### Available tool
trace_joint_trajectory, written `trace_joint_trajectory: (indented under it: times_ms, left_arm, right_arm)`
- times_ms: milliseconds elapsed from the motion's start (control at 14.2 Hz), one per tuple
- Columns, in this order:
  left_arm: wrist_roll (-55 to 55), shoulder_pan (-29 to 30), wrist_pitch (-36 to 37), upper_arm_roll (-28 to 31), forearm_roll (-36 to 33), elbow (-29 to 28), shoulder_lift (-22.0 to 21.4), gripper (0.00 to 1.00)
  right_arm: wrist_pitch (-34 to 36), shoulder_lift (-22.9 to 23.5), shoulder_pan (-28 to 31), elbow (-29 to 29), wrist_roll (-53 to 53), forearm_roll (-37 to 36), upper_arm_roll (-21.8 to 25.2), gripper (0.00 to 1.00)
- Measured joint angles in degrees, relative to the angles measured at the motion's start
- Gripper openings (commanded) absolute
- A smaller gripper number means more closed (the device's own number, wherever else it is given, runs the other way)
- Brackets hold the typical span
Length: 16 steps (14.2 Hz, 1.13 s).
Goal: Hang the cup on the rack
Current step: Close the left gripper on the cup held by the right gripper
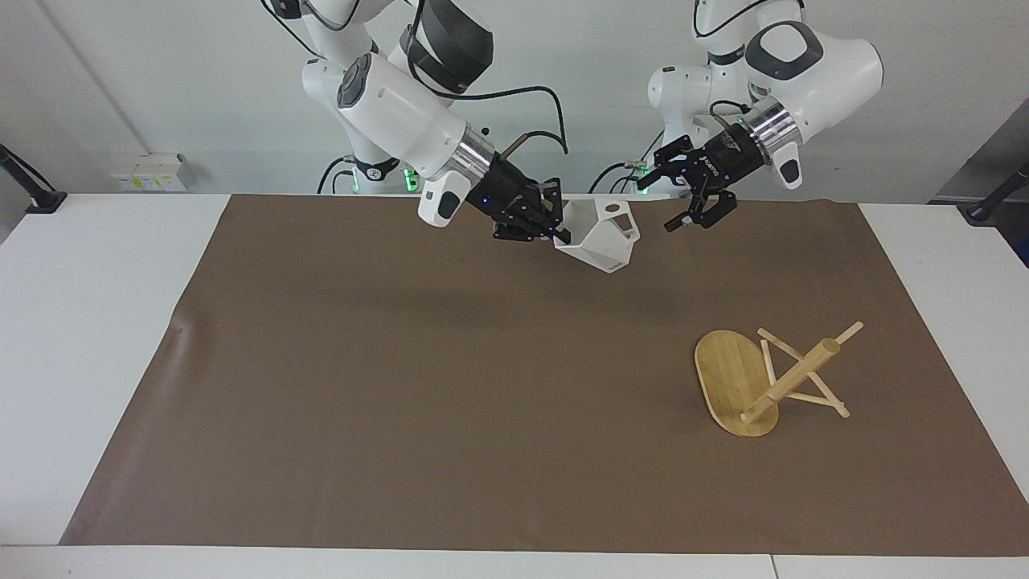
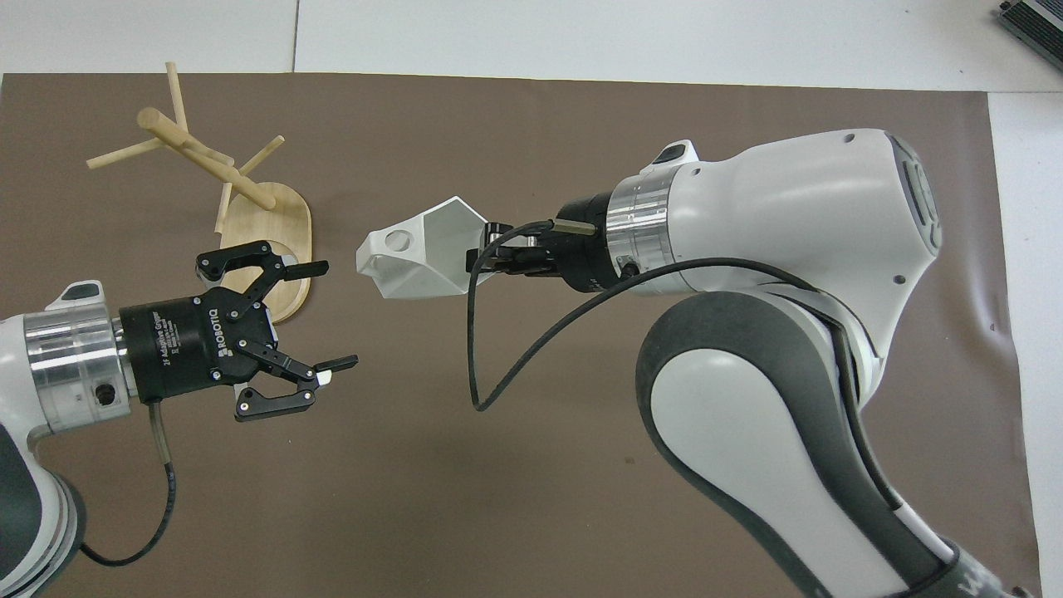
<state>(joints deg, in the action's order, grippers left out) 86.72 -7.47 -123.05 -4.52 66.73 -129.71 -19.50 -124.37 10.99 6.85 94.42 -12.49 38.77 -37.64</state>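
Observation:
The cup (image 1: 599, 237) is a white faceted mug held in the air over the brown mat, its handle hole facing up; it also shows in the overhead view (image 2: 415, 257). My right gripper (image 1: 560, 233) (image 2: 486, 249) is shut on the cup's rim. My left gripper (image 1: 659, 205) (image 2: 328, 316) is open and empty, in the air just beside the cup, apart from it. The rack (image 1: 792, 374) (image 2: 208, 162) stands upright on the mat toward the left arm's end, its oval base (image 1: 727, 378) (image 2: 278, 228) flat and its post standing up.
A brown mat (image 1: 402, 386) covers most of the white table (image 1: 96, 322). A dark device (image 2: 1038, 25) sits at the table's corner at the right arm's end, farthest from the robots.

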Motion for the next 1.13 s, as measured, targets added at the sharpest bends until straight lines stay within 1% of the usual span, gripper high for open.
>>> trace_joint_trajectory:
  times_ms: [422, 774, 1126]
  left_arm:
    - [-1.1, 0.0, -3.2, 0.0, 2.5, -0.1, 3.3, 1.0]
    - [-6.0, -0.3, -3.3, 0.0, 4.4, 0.0, 3.6, 1.0]
    - [-6.9, -2.4, -3.5, 0.0, 4.7, 0.3, 3.7, 1.0]
  right_arm:
    - [0.2, 0.0, 0.0, 0.2, 0.0, -0.5, -2.1, 0.0]
    - [0.3, 0.0, 0.0, 0.3, 0.0, -0.6, -2.1, 0.0]
    - [0.3, 0.0, 0.0, 0.3, 0.0, -0.6, -2.1, 0.0]
